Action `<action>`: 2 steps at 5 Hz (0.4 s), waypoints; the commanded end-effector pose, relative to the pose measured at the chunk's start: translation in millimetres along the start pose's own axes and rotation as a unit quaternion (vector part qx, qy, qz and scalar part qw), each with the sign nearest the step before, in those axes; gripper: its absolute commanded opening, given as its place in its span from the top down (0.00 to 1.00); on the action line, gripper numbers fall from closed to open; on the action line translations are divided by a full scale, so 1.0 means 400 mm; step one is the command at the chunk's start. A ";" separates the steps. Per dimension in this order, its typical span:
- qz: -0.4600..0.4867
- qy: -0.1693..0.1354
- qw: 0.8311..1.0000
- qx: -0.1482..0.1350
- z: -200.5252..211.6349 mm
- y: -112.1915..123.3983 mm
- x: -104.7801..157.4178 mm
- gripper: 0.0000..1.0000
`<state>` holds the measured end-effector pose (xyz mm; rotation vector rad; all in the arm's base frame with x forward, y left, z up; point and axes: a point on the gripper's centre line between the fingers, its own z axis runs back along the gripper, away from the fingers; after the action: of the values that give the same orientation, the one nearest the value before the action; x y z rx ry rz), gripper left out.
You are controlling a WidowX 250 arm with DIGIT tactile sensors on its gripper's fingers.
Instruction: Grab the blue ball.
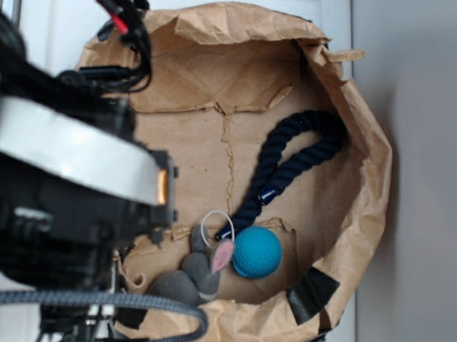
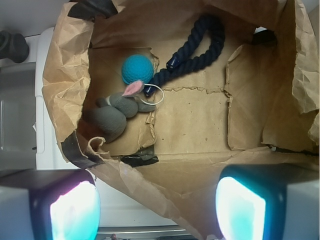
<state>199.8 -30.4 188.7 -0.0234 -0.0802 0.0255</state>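
The blue ball [image 1: 257, 252] [image 2: 137, 69] lies on the floor of a brown paper bag tray, touching the grey plush mouse's pink ear and the end of the navy rope. My gripper [image 2: 157, 207] is open and empty, its two glowing pads [image 2: 75, 212] wide apart at the bottom of the wrist view, above the tray's near wall and well away from the ball. In the exterior view the arm's body fills the left side and the fingers are hidden.
A grey plush mouse [image 1: 193, 277] [image 2: 116, 111] with a white ring lies beside the ball. A dark navy rope loop [image 1: 290, 165] [image 2: 195, 47] runs across the tray. The crumpled paper walls [image 1: 366, 185] [image 2: 62, 75] stand up all around, on a white surface [image 1: 58, 6].
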 end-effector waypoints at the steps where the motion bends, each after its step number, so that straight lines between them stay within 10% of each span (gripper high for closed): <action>1: -0.006 -0.021 1.000 -0.003 0.026 -0.007 0.014 0.00; 2: 0.013 -0.040 0.999 0.007 -0.022 -0.032 0.109 0.00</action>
<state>240.9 -38.1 167.4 0.0042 -0.1028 0.0666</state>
